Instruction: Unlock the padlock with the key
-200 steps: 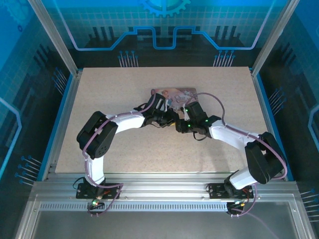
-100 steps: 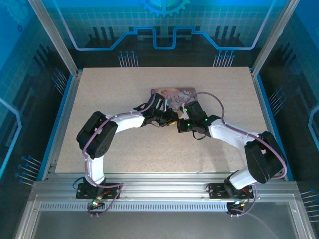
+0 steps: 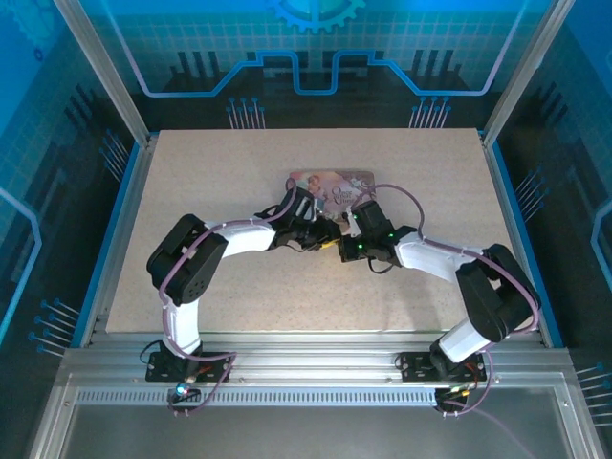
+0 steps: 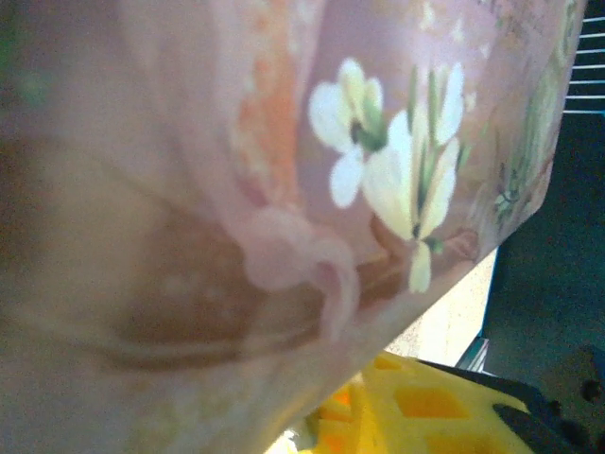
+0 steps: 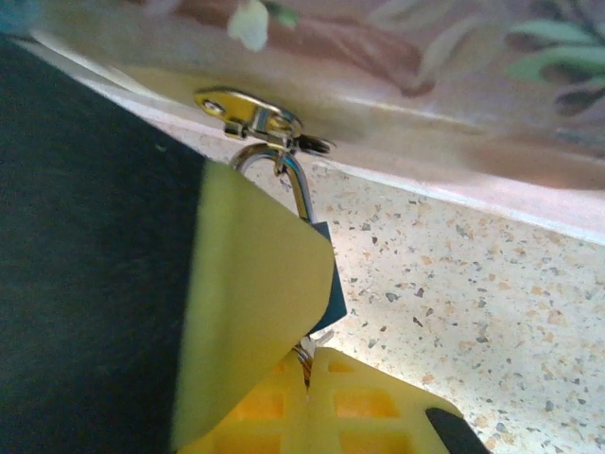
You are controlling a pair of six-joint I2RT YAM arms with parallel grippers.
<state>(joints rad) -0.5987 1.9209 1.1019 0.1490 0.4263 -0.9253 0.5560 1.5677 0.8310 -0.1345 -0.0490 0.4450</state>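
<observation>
Out from their bases at the near edge, both arms fold inward so that the wrists meet over the middle of the surface [image 3: 239, 287]. That posture looks like two-handed work, one arm steadying while the other feeds. The right claw [image 5: 307, 352] is closed on the key, its yellow pads pinching it just below the padlock's dark body. The silver shackle [image 5: 301, 189] rises out of the body and hooks through the brass hasp [image 5: 248, 109] on the near wall of the pink tin [image 3: 330, 180], so the lock sits at the tin's front edge. The left claw [image 3: 323, 228] is just beside it, close against the tin's flowered face. I cannot tell whether it is open or holding anything. Compared with the overhead view a second ago, the right elbow sits further in, its forearm lies flatter, and the two wrists are about as far apart as before.
</observation>
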